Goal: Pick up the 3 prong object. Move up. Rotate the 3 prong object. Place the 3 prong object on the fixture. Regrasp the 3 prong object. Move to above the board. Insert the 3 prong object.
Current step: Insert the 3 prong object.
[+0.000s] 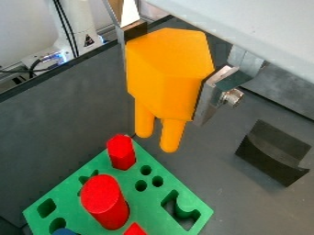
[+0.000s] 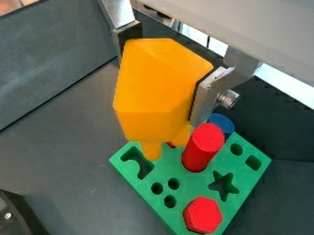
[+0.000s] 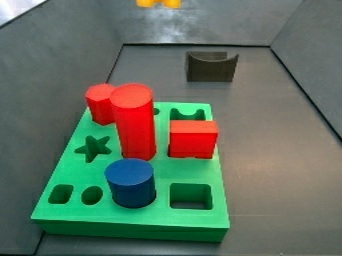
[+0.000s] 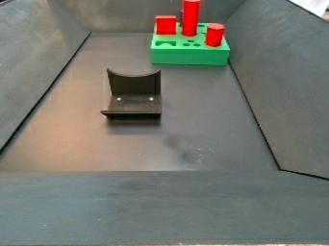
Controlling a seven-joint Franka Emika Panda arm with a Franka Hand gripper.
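In both wrist views the claw (image 1: 185,87) pinches the 3 prong object (image 1: 168,73), prongs pointing down, held in the air above the green board (image 1: 73,197). The fixture (image 4: 131,93) stands on the floor, well apart from the board, with nothing on it.

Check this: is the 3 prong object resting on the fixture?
No, the end effector holds the 3 prong object in the air above the board; the fixture is bare.
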